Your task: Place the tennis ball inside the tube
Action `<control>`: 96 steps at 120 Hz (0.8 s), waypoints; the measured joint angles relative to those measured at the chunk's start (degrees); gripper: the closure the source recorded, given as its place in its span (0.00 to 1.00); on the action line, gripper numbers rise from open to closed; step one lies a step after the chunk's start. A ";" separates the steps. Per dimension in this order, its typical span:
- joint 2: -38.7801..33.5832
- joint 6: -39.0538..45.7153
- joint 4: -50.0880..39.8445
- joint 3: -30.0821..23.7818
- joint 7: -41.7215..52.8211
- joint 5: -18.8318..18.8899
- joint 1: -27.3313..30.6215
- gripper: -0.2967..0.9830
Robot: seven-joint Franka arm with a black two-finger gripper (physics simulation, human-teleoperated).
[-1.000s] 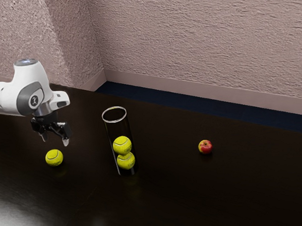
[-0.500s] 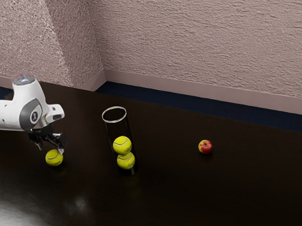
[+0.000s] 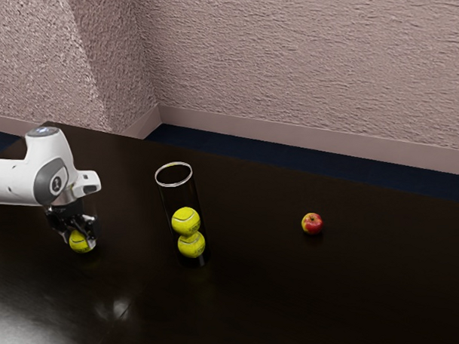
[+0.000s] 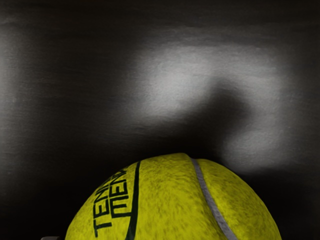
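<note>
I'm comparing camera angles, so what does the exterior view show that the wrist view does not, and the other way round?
Exterior view: the clear tube, the two balls inside it, the apple, the textured wall and the white arm.
Wrist view: readable dark lettering on the loose tennis ball, seen close up.
Both: that loose ball and the dark tabletop.

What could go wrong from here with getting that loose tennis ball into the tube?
The loose ball is round and could slip or roll off across the table during the lift if the grip is off-centre. The tube is tall and its mouth looks only a little wider than a ball, so a misaligned drop may catch the rim, and a bump might topple it, perhaps spilling the two balls inside.
</note>
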 joint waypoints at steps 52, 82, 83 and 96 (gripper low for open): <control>-0.72 -0.12 0.23 -0.04 0.59 0.07 0.00 0.48; -16.95 -7.98 -0.96 -4.71 -1.22 0.79 -0.12 0.60; -17.66 -8.43 -0.98 -5.02 -1.34 0.82 -0.10 0.60; -25.75 -13.93 -0.97 -8.23 -2.88 0.26 -1.10 0.63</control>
